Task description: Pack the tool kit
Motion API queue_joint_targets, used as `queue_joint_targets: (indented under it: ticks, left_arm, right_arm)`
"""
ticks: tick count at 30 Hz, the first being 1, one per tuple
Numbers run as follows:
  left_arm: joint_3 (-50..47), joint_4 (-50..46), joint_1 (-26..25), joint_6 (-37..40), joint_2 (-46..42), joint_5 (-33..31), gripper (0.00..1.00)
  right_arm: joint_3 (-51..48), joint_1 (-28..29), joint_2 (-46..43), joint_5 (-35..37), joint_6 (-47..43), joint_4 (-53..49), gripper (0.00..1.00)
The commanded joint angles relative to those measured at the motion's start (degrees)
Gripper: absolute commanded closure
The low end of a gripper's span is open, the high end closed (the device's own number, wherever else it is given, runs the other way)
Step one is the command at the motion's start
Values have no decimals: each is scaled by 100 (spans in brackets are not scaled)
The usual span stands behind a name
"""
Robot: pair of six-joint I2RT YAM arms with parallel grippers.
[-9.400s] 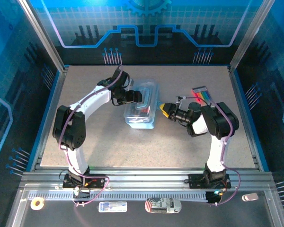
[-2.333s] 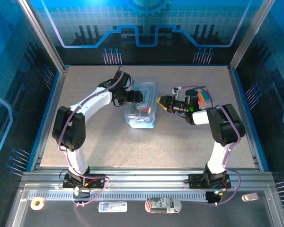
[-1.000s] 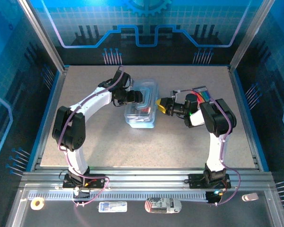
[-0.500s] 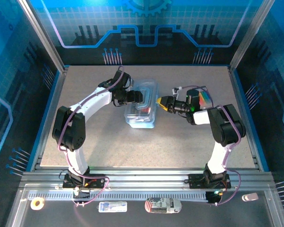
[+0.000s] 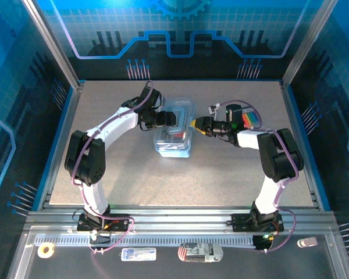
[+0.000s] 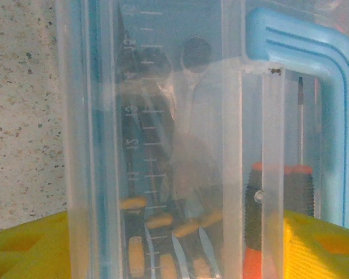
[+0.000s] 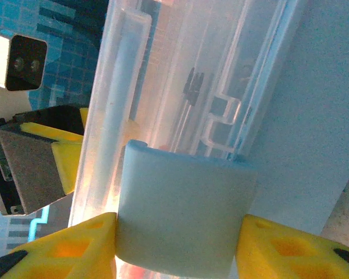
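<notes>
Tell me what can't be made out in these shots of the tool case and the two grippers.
Tools inside the tool case: left wrist view, blurred through the cloudy wall; kinds unclear.
Latch: right wrist view, bottom edge just inside the frame; clicked shut or not, unclear.
Multicoloured item: top view, partly hidden by the right arm, too small to identify.

Top view: you get even overhead light, with a blue cast along the upper edge and both sides. The table is sharp, shadows short and soft. Left wrist view: too close for you, the clear case hazy, contents smeared. Right wrist view: warm glow at lower left, white glare up the centre, pale blue clasp soft-focus.
</notes>
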Motion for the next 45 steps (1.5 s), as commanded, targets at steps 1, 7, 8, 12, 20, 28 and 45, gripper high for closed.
queue_joint_targets:
  ticks: [1, 7, 8, 12, 20, 28, 45]
  left_arm:
    - [-429, -642, -10, -16, 699, -238, 54]
    - [-485, -594, -10, -27, 723, -227, 54]
    - [-490, -596, -4, -40, 735, -225, 54]
    - [-447, -668, -27, -56, 776, -371, 55]
    - [-154, -1117, -215, -24, 976, -986, 57]
    - [66, -1406, -336, -50, 1228, -1415, 59]
    - [56, -1301, -371, -14, 1237, -1262, 60]
  right_arm:
    - [107, 173, 143, 265, -412, -445, 50]
    - [-6, 165, 198, 397, -492, -486, 51]
    - [-22, 166, 217, 398, -493, -473, 51]
    - [-134, 138, 278, 333, -364, -189, 51]
    - [-165, 78, 417, 218, -117, 251, 51]
    - [-376, 42, 592, 228, -77, 422, 51]
    - [-461, 53, 956, 145, 40, 705, 51]
